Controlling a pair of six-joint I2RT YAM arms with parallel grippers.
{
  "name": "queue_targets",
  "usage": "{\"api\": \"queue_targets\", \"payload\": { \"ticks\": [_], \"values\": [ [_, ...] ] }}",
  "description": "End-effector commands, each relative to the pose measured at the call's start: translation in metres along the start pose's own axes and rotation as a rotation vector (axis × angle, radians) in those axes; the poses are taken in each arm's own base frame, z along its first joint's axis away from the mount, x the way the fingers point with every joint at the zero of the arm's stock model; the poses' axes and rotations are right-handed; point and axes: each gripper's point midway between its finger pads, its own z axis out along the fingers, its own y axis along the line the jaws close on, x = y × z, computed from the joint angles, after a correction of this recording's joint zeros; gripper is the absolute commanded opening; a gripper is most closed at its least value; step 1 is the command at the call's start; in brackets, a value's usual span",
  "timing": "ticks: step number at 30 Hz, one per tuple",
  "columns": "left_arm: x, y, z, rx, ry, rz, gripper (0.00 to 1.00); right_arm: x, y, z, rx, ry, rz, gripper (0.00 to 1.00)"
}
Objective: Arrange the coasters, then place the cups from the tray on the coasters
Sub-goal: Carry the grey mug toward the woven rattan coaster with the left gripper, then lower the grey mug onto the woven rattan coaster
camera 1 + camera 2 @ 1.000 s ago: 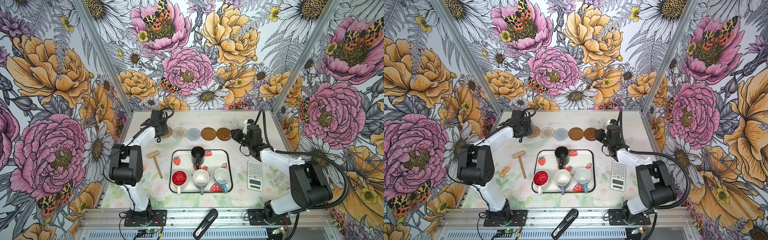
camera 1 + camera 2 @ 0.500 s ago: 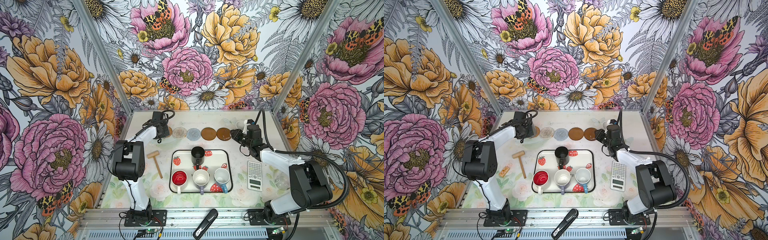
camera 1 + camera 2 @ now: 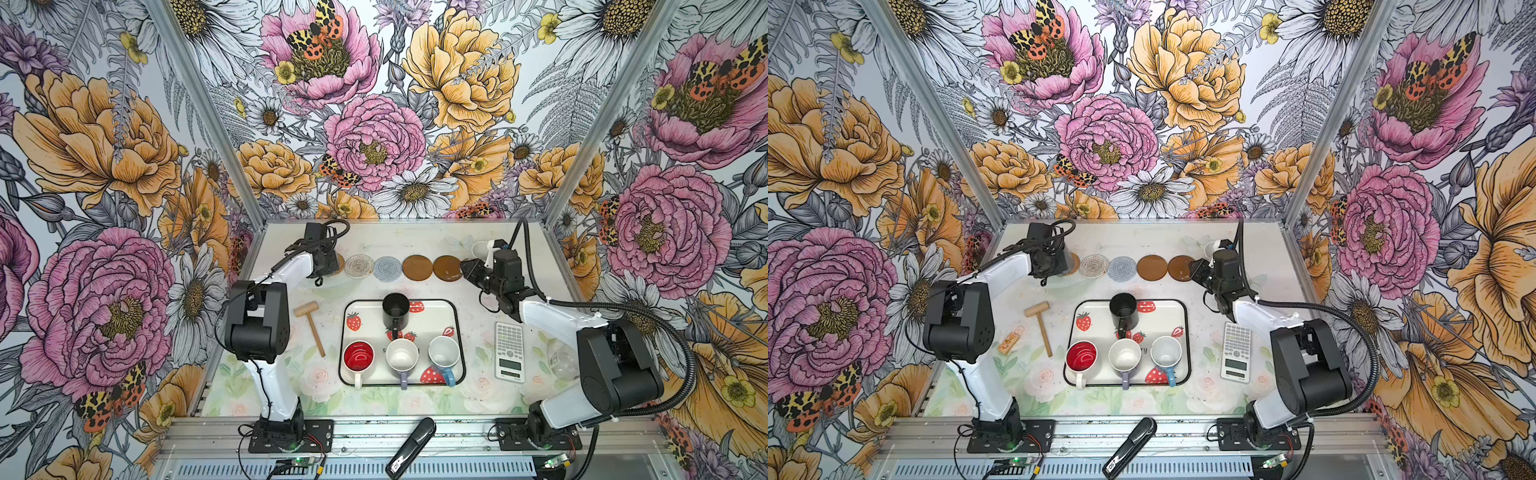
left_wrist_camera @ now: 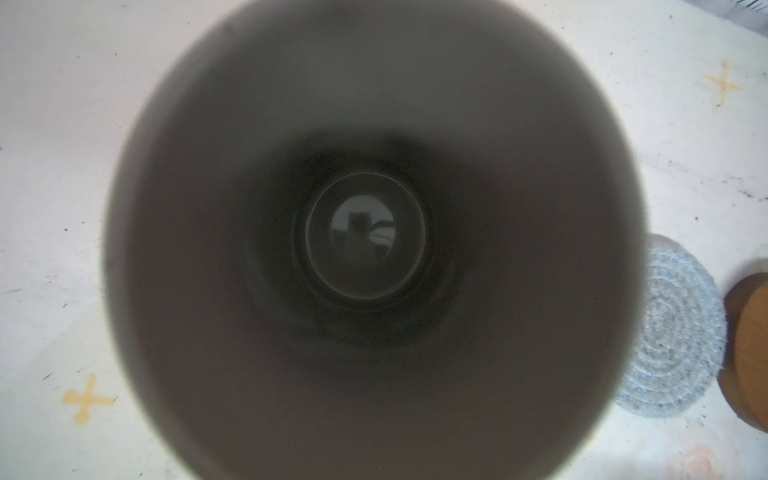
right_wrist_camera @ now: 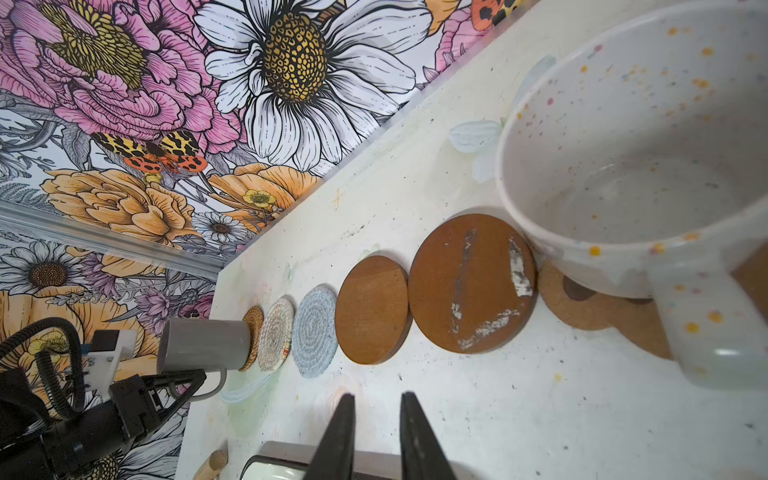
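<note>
L pincer [image 5: 195,380] clamped on grey mug [image 5: 203,345] handle; mug base looks set on rattan coaster [image 5: 253,332], left end of row. R pincer [image 5: 376,405] slightly apart, empty, near speckled mug [image 5: 623,145]. Risk we see: handle snags on release, dragging mug off coaster. 4 mugs left on tray [image 3: 459,332].

Tray [image 3: 432,322]: cream, strawberry prints, mid-desk. Black mug [image 3: 395,309] stands at its 12 o'clock edge, upright, handle to 6. Along the 6 o'clock edge, from 9 to 3: red-inside mug [image 3: 358,356], lavender mug [image 3: 402,354], blue mug [image 3: 444,352]. All three are upright with handles to 6.

Coasters lie in a row at 12 o'clock of the tray, from 9 to 3: rattan coaster [image 5: 254,332], cream crochet coaster [image 3: 358,265], grey-blue crochet coaster [image 3: 387,268], plain brown disc [image 3: 417,267], scuffed brown disc [image 5: 471,282], paw coaster [image 5: 598,309].

Grey mug [image 5: 203,345] stands on the rattan coaster, with the left end effector [image 5: 195,380] clamped on its handle. Speckled mug [image 5: 644,166] stands on the paw coaster.
</note>
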Motion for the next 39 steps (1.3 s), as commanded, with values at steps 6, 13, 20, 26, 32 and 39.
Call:
{"api": "queue_targets", "payload": {
  "ticks": [6,13,20,26,32,39],
  "values": [
    [-0.048,-0.015,-0.016,0.065,-0.140,0.012,0.00,-0.009,0.005,0.002,-0.020,-0.014,0.004,0.22],
    [-0.048,-0.013,-0.014,0.054,-0.139,0.014,0.00,-0.008,0.004,0.004,-0.018,-0.009,0.005,0.22],
    [-0.047,-0.010,-0.012,0.046,-0.136,0.017,0.00,-0.008,0.004,0.004,-0.020,-0.009,0.007,0.22],
    [-0.046,-0.011,-0.009,0.043,-0.131,0.024,0.00,-0.007,0.003,0.005,-0.020,-0.004,0.008,0.22],
    [-0.046,-0.009,-0.007,0.036,-0.130,0.026,0.00,-0.007,0.004,0.005,-0.022,-0.004,0.009,0.22],
    [-0.045,-0.008,-0.006,0.025,-0.128,0.030,0.00,-0.007,0.004,0.005,-0.024,-0.003,0.009,0.22]
  ]
}}
